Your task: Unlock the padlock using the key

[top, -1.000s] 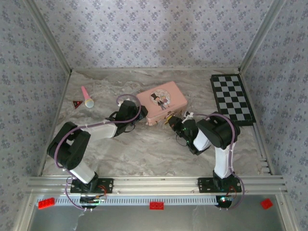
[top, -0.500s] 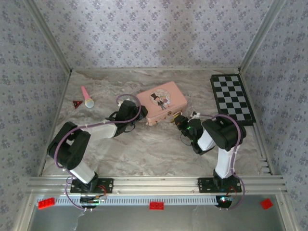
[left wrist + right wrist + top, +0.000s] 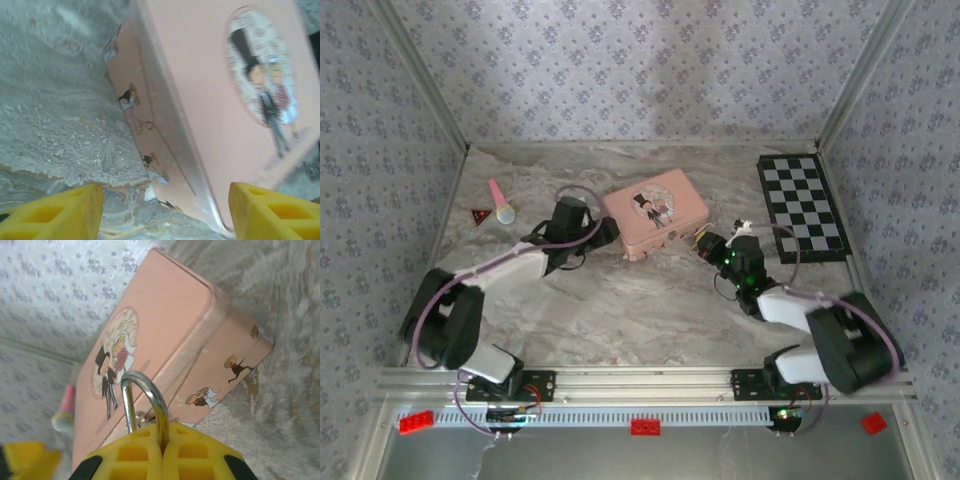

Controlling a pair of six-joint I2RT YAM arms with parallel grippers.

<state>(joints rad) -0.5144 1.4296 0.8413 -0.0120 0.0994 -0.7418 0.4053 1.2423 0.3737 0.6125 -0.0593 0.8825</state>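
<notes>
1. The padlock is held beside the near-right side of the pink tin. Whether it touches the tin cannot be told.
2. The right fingers are pressed together on the padlock, with only its grey shackle loop rising above them.
3. The left fingers are wide apart and hold nothing. They sit low over the tabletop at the tin's left side, with a tin corner between them.
4. A pink toy microphone lies well left of the tin.
</notes>
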